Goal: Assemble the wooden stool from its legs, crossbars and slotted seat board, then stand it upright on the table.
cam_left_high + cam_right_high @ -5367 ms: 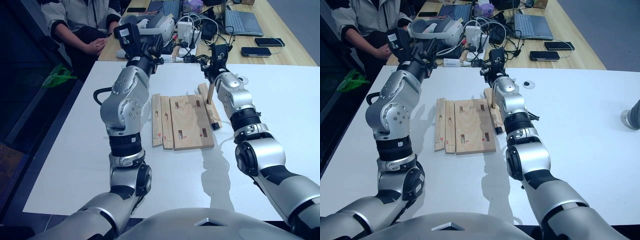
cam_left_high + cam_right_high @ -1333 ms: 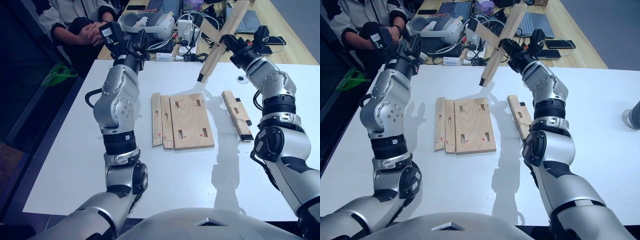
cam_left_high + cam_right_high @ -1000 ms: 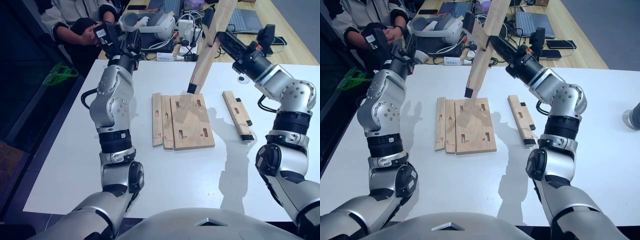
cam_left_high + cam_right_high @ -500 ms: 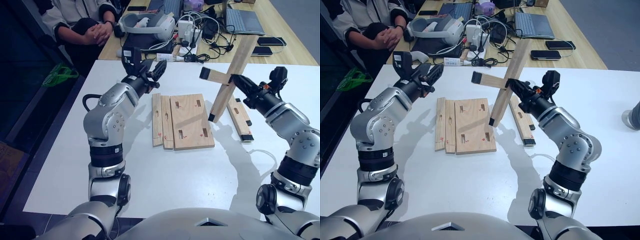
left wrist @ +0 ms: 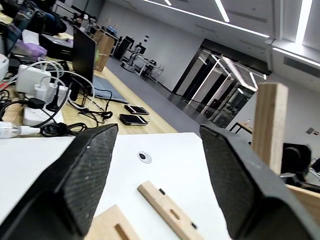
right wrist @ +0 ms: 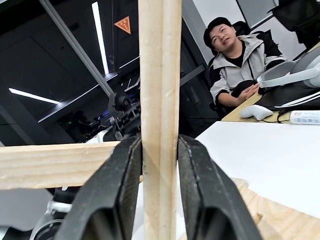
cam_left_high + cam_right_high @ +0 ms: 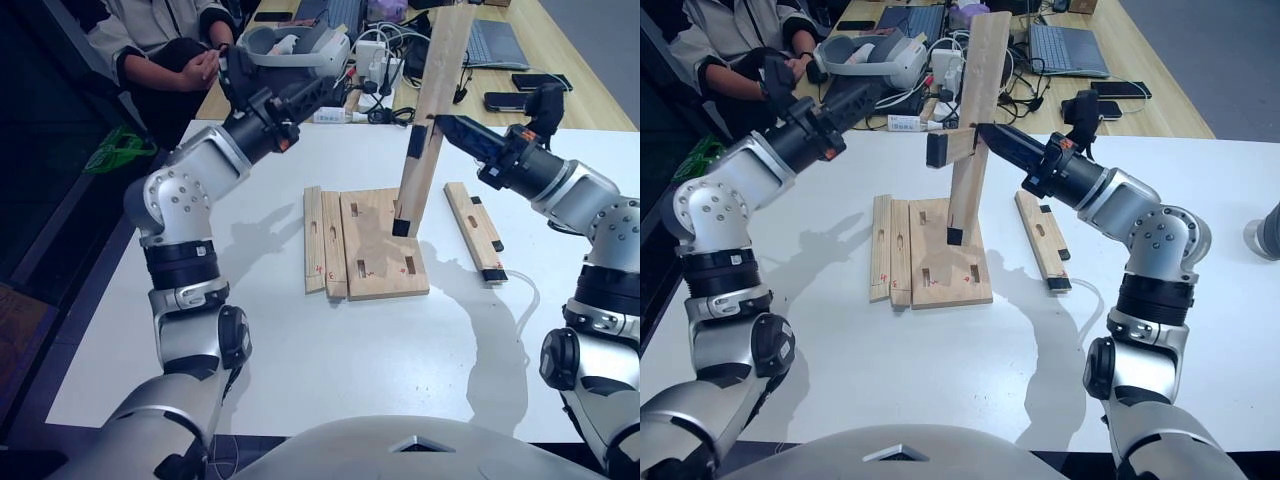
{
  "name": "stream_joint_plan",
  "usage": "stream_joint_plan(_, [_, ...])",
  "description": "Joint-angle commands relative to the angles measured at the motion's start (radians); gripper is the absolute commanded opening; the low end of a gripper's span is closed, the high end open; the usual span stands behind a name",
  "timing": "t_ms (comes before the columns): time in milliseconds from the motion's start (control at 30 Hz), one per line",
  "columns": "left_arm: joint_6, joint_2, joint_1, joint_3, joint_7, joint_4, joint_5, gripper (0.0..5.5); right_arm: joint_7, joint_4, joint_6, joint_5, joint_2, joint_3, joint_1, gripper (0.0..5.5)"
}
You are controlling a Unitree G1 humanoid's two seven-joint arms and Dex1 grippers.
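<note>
right gripper (image 7: 988, 134) squeezing leg (image 7: 986, 60); left gripper (image 5: 160, 175) hanging open | best: lowering leg straight, slowly, into 1 seat board (image 7: 940, 285) slot

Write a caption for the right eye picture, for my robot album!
Right gripper holds a wooden leg-and-crossbar piece upright over the slotted seat board.

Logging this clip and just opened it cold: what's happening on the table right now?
The robot is partway through building the stool. Its right tool is clamped on a leg with a crossbar attached, holding it nearly upright with its lower end over the slotted seat board; whether it touches is unclear. The left tool hangs open and empty, raised on the far left. Two narrow slotted boards lie beside the seat board, and a spare leg lies flat on its other side.
</note>
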Motion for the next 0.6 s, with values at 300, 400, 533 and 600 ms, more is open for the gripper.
stream_joint_plan(300, [0.187, 0.059, -0.135, -0.084, -0.224, 0.007, -0.184, 3.13, 0.219, 0.106, 0.057, 0.019, -0.032, 0.101, -0.133, 0.97])
stream_joint_plan(400, [0.177, 0.068, -0.159, -0.132, -0.268, 0.027, -0.163, 3.13, 0.268, 0.130, 0.055, 0.002, -0.041, 0.133, -0.164, 0.97])
stream_joint_plan(533, [0.175, 0.112, -0.192, -0.189, -0.340, 0.059, -0.128, 3.13, 0.356, 0.180, 0.052, -0.039, -0.074, 0.190, -0.224, 0.97])
stream_joint_plan(600, [0.177, 0.137, -0.205, -0.217, -0.386, 0.069, -0.116, 3.13, 0.411, 0.194, 0.059, -0.061, -0.100, 0.225, -0.242, 0.97])
